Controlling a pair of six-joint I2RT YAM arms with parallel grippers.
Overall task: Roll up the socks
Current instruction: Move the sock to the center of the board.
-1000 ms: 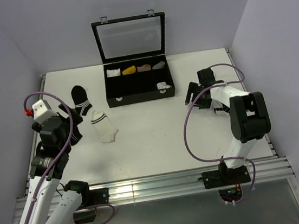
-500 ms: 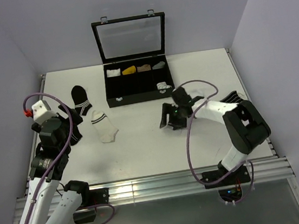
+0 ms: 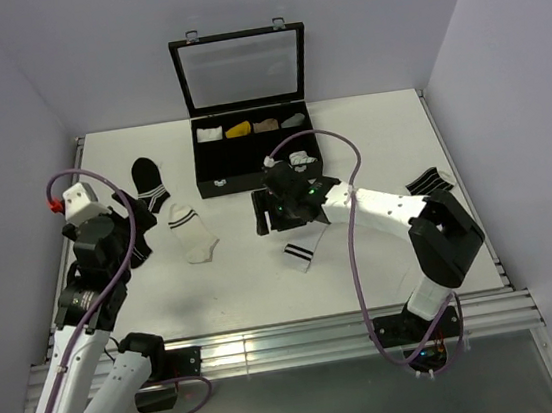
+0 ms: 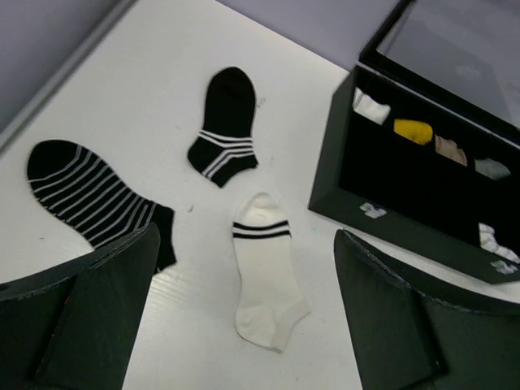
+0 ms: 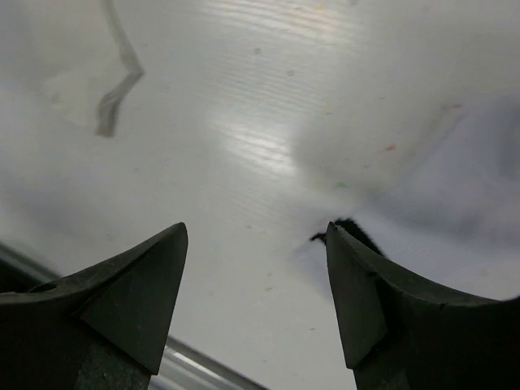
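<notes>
A white ankle sock (image 3: 300, 254) with black cuff bands lies flat on the table, just in front of my right gripper (image 3: 265, 218). That gripper hangs low over mid-table and is open. In the right wrist view only bare table shows between its jaws (image 5: 256, 231). A small black bit of fabric (image 5: 351, 236) peeks out beside the right finger, and I cannot tell what it is. My left gripper (image 3: 126, 235) hovers open at the left, empty (image 4: 245, 244). Below it lies a pale sock with a banded cuff (image 4: 264, 284).
An open black box (image 3: 215, 185) stands at the back with small rolled bundles in its compartments. A black sock with white stripes (image 4: 225, 130) and a black striped sock (image 4: 89, 199) lie at the left. Another striped black sock (image 3: 426, 182) lies at the right.
My right arm has swung from the right side to mid-table. The white black-banded sock now shows in front of it, where bare table showed before. The left arm has not moved.
</notes>
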